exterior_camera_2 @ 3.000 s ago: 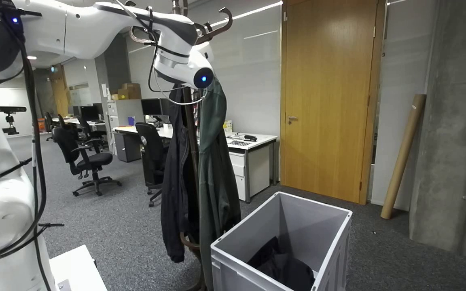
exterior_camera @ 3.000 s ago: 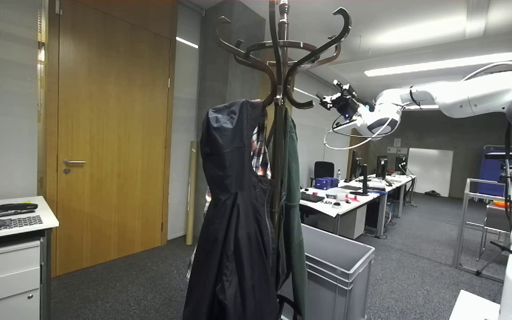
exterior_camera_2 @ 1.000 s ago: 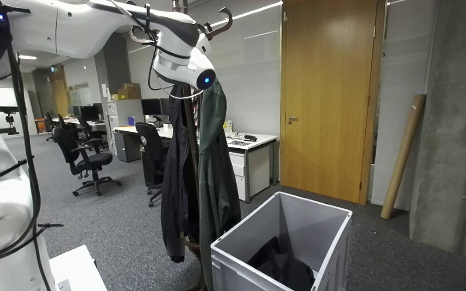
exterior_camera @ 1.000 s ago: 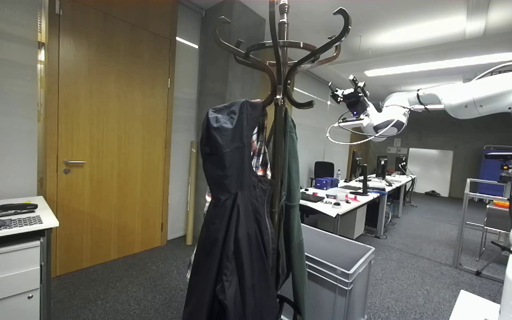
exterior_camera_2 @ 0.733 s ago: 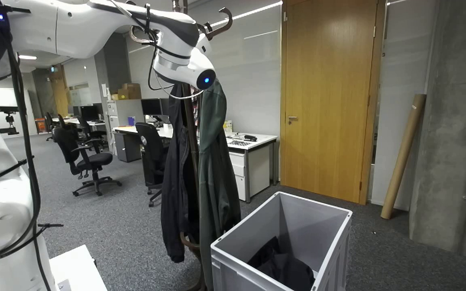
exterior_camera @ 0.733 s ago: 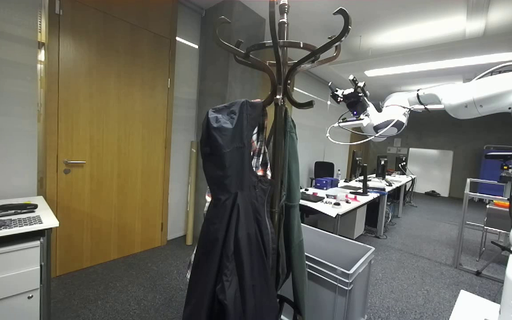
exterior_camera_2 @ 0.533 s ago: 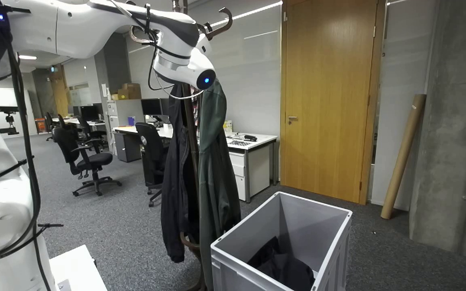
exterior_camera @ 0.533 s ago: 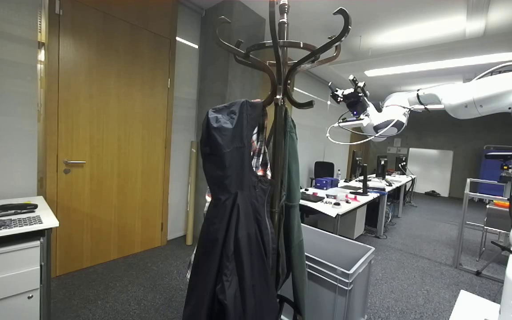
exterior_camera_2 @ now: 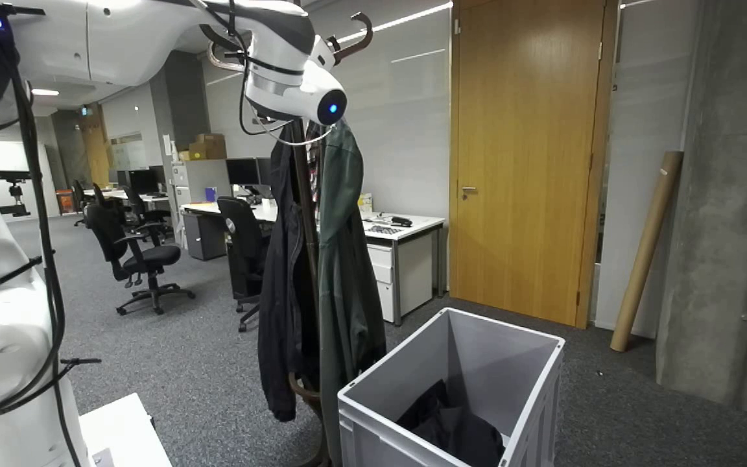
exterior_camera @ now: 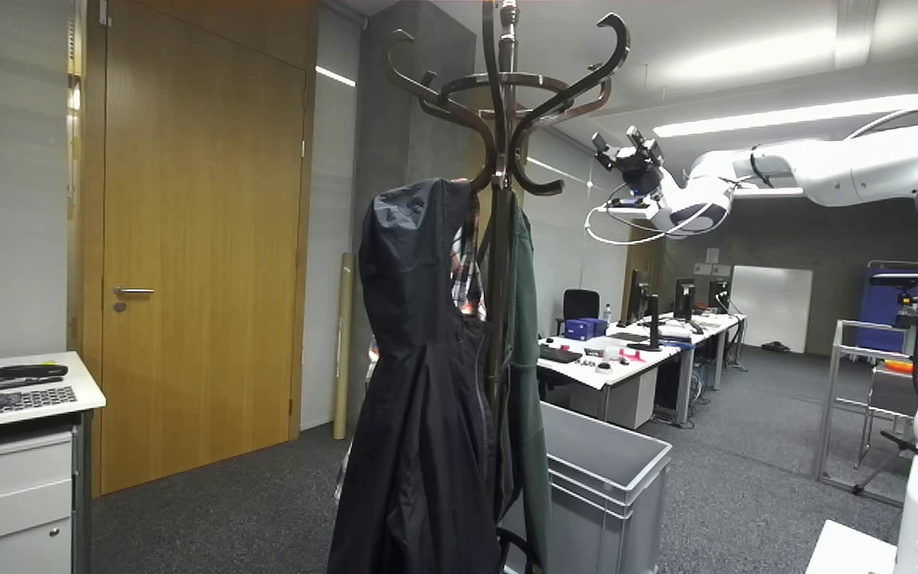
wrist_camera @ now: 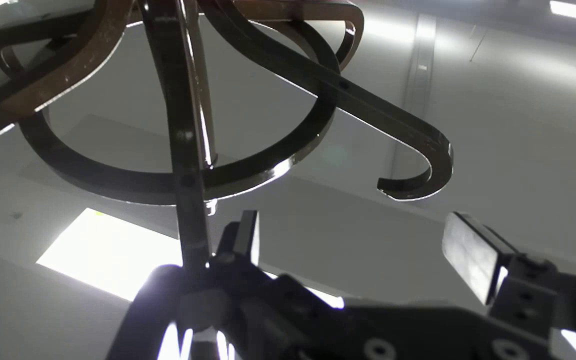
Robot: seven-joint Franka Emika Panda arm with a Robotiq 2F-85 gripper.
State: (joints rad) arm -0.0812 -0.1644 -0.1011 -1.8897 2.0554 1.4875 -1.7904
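My gripper point(exterior_camera: 617, 139) is raised near the top of a dark wooden coat stand point(exterior_camera: 500, 167), apart from its hooks in an exterior view. In the wrist view the gripper point(wrist_camera: 353, 235) stands wide open, nothing between its pale pads point(wrist_camera: 469, 257). Beyond the fingers appear the stand's ring point(wrist_camera: 113, 185) and a curved hook point(wrist_camera: 435, 160). On the stand hang a black hooded jacket point(exterior_camera: 419, 383), a green garment point(exterior_camera: 524, 359) and a plaid one point(exterior_camera: 465, 275). In an exterior view, the arm's wrist point(exterior_camera_2: 296, 91) hides the gripper.
Below the stand's green garment is a grey crate point(exterior_camera_2: 509, 350) with dark cloth point(exterior_camera_2: 454, 431) in it. A desk point(exterior_camera_2: 412, 227) and office chairs point(exterior_camera_2: 150, 256) stand behind. A cardboard tube point(exterior_camera_2: 647, 253) leans by the wooden door point(exterior_camera_2: 526, 162).
Over the earlier frames my gripper drew back from the coat stand, rightward in an exterior view. Since half a second ago it has risen a little. Garments and crate look unmoved.
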